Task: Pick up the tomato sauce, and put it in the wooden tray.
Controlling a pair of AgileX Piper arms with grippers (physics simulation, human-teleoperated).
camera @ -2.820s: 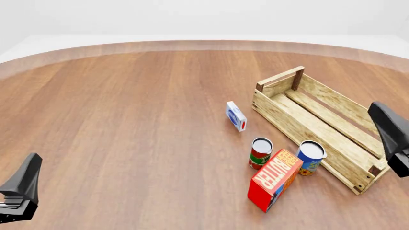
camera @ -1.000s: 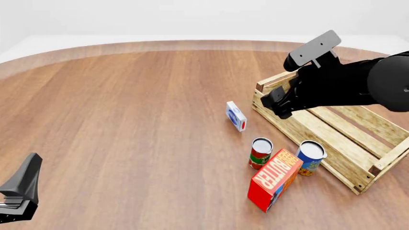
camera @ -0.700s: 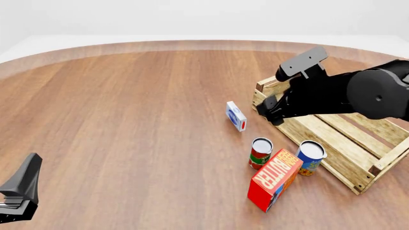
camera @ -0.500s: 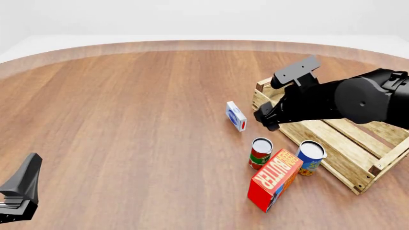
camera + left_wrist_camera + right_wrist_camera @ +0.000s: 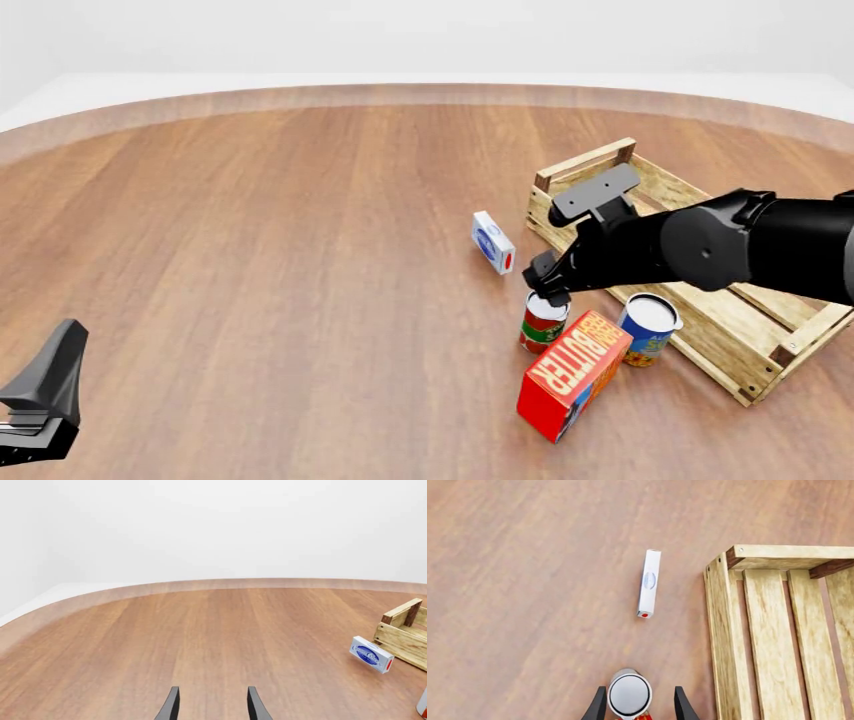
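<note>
The tomato sauce [image 5: 542,328], a small can with a red and green label and a silver top, stands on the table just left of the wooden tray [image 5: 698,343]. My right gripper [image 5: 547,288] is open right over the can and hides part of its top in the front view. In the right wrist view the can's top [image 5: 629,694] lies between the two open fingers [image 5: 598,706], with a gap on each side. The tray's slats also show there [image 5: 725,630]. My left gripper [image 5: 40,400] is open and empty at the near left, far from the can; its fingers [image 5: 254,706] show over bare table.
A red box lettered "BUTTER" [image 5: 574,375] leans just in front of the tomato can. A blue-and-yellow can [image 5: 649,328] stands between that box and the tray. A small white-and-blue box [image 5: 493,242] stands on edge behind the can and also shows in the right wrist view [image 5: 649,582].
My right arm has swung in from the right, over the tray, and come down to the left onto the tomato sauce can. The left arm and all objects have stayed put.
</note>
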